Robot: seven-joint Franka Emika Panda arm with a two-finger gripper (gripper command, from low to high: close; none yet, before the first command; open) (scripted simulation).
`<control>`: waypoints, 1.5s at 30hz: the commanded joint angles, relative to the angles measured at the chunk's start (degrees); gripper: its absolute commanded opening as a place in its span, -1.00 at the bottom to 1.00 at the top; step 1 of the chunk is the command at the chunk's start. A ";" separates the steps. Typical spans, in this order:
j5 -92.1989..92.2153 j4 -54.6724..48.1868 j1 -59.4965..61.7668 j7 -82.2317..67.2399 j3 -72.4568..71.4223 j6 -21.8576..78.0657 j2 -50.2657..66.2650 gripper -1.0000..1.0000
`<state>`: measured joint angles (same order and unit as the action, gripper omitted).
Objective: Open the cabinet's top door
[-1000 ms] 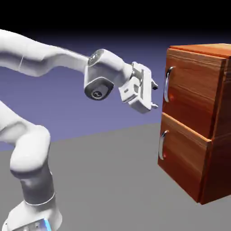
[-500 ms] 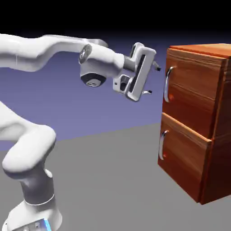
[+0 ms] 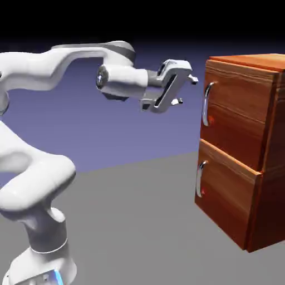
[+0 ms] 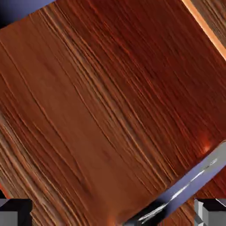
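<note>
Claw (image 3: 185, 91) (ext. view): fingers spread wide, nothing held, just short of the upper handle (image 3: 207, 104), prob. so the bar can pass between them. Top door (image 3: 239, 114): closed, upper front of cabinet (image 3: 269, 62), handle near the panel's left edge in ext. view, presumably opposite the hinge for leverage. Hand view: handle runs diag. near the bottom edge, so wrist roll likely needs adj. Room: grey floor (image 3: 128, 222), plain blue-violet backdrop (image 3: 150, 139).

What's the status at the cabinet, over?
Gripper open, empty, short of the handle. Top door shut. Nothing seen between gripper and upper handle.
</note>
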<state>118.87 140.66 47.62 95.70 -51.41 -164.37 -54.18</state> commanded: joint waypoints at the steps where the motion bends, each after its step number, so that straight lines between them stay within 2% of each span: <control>1: 2.50 -0.43 1.01 1.12 -1.08 0.20 -0.45 0.00; 18: 44.86 -7.68 18.23 20.09 -19.40 3.64 -8.12 0.00; 20: 46.48 -7.95 18.89 20.82 -20.10 3.77 -8.41 0.00; 25: 47.13 -16.20 28.80 20.96 -25.14 4.43 -6.70 0.00; 26: 47.13 -16.20 28.81 20.96 -25.14 4.43 -6.70 -1.00; 32: 46.39 -8.08 18.78 10.33 -18.44 11.43 2.47 -1.00; 39: 47.13 -4.21 5.45 -5.67 -7.38 13.11 15.29 -1.00; 45: 46.69 -2.28 -7.01 -14.78 4.18 13.29 21.94 -1.00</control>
<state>165.65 138.40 40.62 80.89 -47.24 -151.11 -32.24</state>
